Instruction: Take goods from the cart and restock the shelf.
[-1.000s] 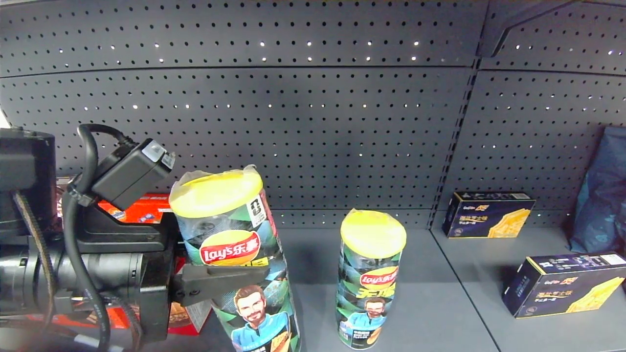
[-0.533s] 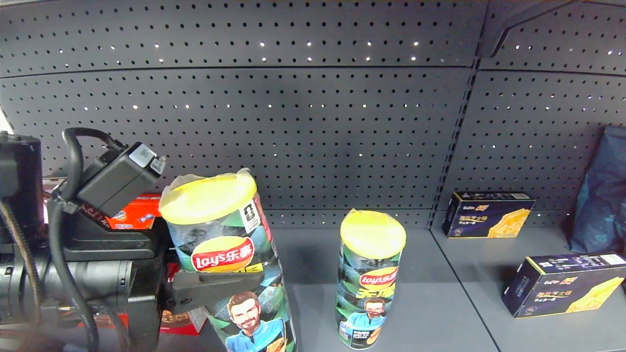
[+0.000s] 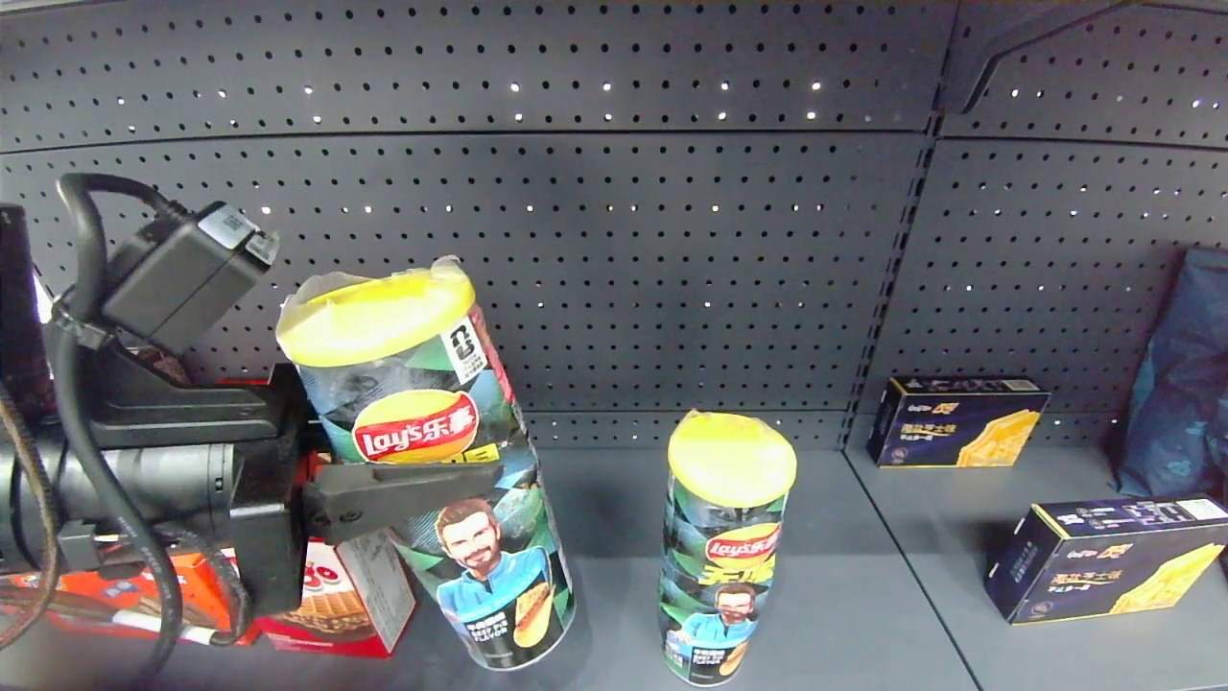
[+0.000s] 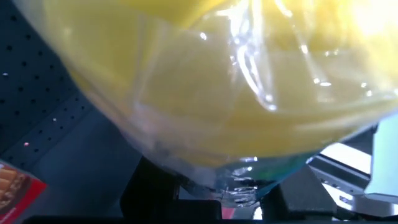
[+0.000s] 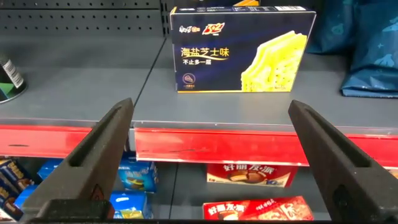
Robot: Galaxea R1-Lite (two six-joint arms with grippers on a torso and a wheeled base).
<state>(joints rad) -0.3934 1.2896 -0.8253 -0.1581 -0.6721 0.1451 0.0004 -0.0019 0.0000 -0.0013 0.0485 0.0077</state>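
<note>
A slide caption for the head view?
Left end effector holds a tilted chip can beside an upright can on the shelf.

Left arm point(image 3: 163, 499) is all black – round wrist barrel w/ a boxy cam module point(image 3: 182, 274) on top, thick black cable point(image 3: 69, 221) attached. Right gripper point(image 5: 210, 155) – two dark grey wedge fingers point(image 5: 102, 158).

A blue bag point(image 3: 1175, 384) lies near a navy box point(image 3: 1113, 557), before a perforated panel point(image 3: 614, 240).

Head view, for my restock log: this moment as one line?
left claw: shut on chip can, tilted | second can: upright on shelf | right claw: open, facing blue box
</note>
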